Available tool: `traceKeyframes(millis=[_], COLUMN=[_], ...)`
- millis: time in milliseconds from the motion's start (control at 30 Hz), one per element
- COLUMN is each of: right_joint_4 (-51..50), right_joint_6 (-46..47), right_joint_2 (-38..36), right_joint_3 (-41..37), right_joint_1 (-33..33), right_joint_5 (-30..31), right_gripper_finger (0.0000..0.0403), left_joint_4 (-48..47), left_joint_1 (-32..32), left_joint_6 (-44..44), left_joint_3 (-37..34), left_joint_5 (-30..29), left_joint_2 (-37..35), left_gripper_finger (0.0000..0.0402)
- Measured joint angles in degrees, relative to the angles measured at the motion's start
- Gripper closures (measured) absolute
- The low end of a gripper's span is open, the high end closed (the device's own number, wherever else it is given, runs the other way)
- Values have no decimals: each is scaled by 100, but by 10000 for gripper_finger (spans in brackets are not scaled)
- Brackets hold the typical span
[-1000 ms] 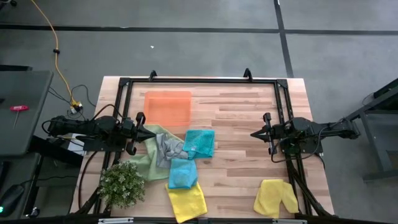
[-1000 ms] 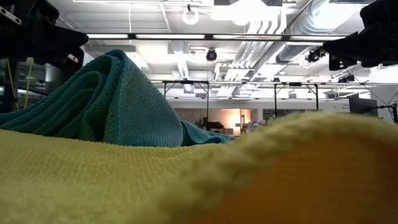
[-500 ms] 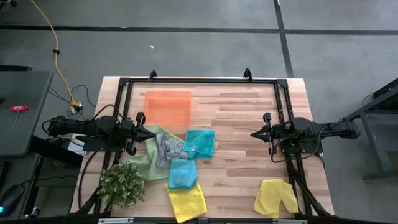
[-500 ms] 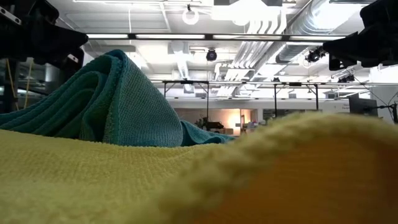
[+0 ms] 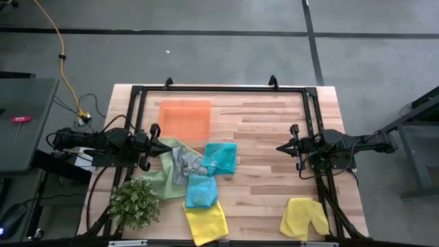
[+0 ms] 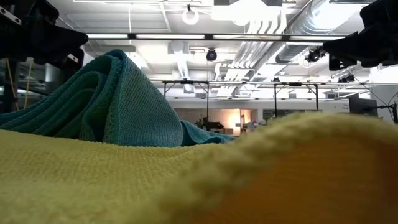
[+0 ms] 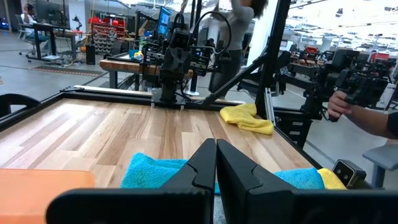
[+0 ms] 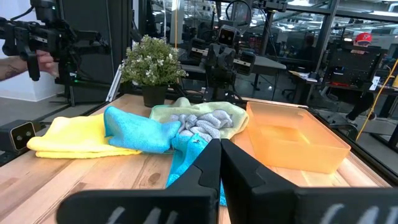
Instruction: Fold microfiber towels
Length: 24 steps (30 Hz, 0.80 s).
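Lying unfolded across the table (image 5: 274, 130), the towels formed a crowded heap on the left half: a light green towel (image 5: 162, 180) at the bottom, a grey towel (image 5: 184, 165) crumpled on top of it, a teal towel (image 5: 221, 157) touching the grey one, a second teal towel (image 5: 201, 191) overlapping a yellow towel (image 5: 206, 222) at the near edge. Another yellow towel (image 5: 304, 217) lay apart near the right corner. The left gripper (image 5: 164, 147) hovered clenched and empty over the green towel's edge; the right gripper (image 5: 281, 148) hovered likewise clenched and empty, well apart from any cloth. Risks judged: a pinch into the heap could lift two layers together; dragged cloth could snag the plant (image 5: 134, 203) or slide onto the orange tray (image 5: 185, 118).
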Motion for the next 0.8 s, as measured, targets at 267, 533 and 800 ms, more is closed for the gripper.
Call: traceKeyframes(millis=[267, 533, 800], right_joint_4=[319, 1842, 2650], right_joint_6=[0, -44, -107], right_joint_2=[2, 12, 629], right_joint_3=[-2, -2, 191], right_joint_1=[-2, -2, -75], right_joint_5=[8, 97, 817], right_gripper_finger=[402, 402, 402], left_joint_4=[0, 1047, 1893], left_joint_1=[4, 3, 3], left_joint_6=[0, 119, 492], left_joint_3=[0, 0, 623], left_joint_5=[-2, -908, -666], left_joint_2=[0, 86, 1361], left_gripper_finger=[398, 398, 398])
